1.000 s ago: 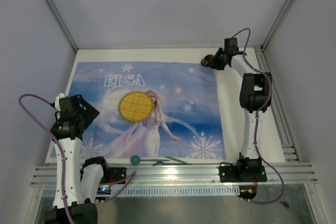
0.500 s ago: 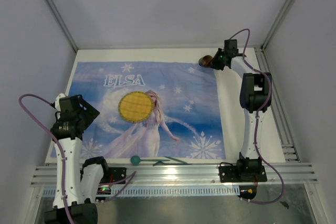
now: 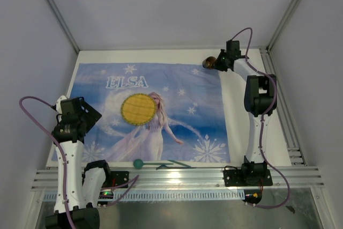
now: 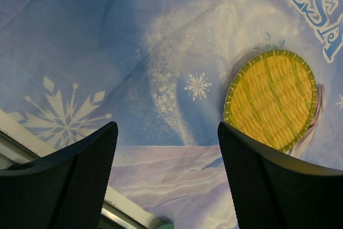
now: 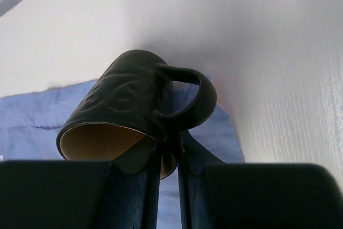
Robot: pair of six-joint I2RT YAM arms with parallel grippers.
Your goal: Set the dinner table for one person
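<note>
Pinching a dark mug [image 5: 128, 100] by its wall just beside the handle, the right jaws are pressed onto the rim, one finger inside the mouth and one outside. The mug is tilted, its tan inside turned toward the wrist camera and its handle up and to the right. It sits over the far right corner of the blue cloth [image 3: 177, 95], where the cloth meets the bare white desk [image 3: 161, 56]. Whether its lower edge touches the surface cannot be told.

From above, the right arm [image 3: 260, 95] stretches along the desk's right side to that far corner, with the mug showing as a small brown shape at its tip.

The desk fills the middle of the overhead view, framed by silver rails [image 3: 177, 176], with the cloth covering most of it and white strips left bare at the far and right sides.

The left jaws are spread wide and hold nothing. The left arm [image 3: 72, 122] hangs over the cloth's left edge. A round yellow woven mat [image 3: 138, 108] lies flat near the cloth's centre, well apart from both arms. A teal ball-headed thing [image 3: 138, 163] with a thin stem rests at the cloth's near edge.
</note>
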